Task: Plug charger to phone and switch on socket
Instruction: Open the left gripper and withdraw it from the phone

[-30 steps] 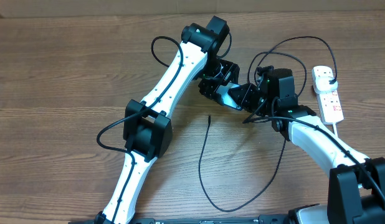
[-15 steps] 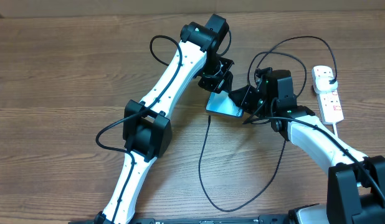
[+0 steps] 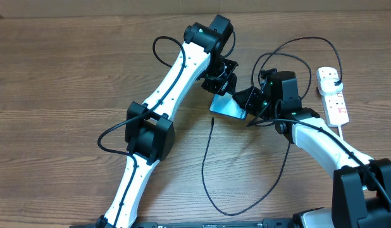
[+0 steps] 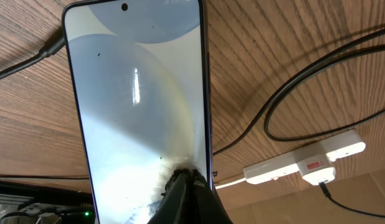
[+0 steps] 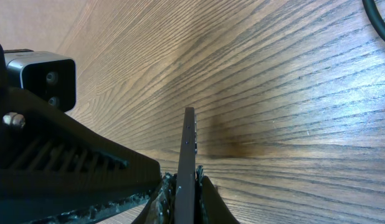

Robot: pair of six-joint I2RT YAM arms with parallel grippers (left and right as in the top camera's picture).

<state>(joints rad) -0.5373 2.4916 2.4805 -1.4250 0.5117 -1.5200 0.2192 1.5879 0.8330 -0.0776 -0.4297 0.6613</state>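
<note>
Phone (image 3: 228, 106) held tilted above worktop (image 3: 69, 76), mid-scene. Left end effector (image 3: 219, 87) clamped shut on its 11 o'clock end; right end effector (image 3: 248, 101) pinched shut on its 3 o'clock edge. Charger connector tip (image 3: 212, 120) seen near, at 7 o'clock of phone, cable axis 12–6. Left arm judged slightly nearer.

Both arms share one build: long white shells on the left arm (image 3: 176, 73) and right arm (image 3: 322, 140), linked by blocky black joint housings (image 3: 150, 134). Thin black cables (image 3: 110, 136) loop outside the joints. The left gripper (image 3: 219, 92) and right gripper (image 3: 246, 104) are black (a tiny green light (image 3: 263, 80) glows beside the right wrist). A grey camera box (image 5: 40, 76) carries two small lenses.
</note>
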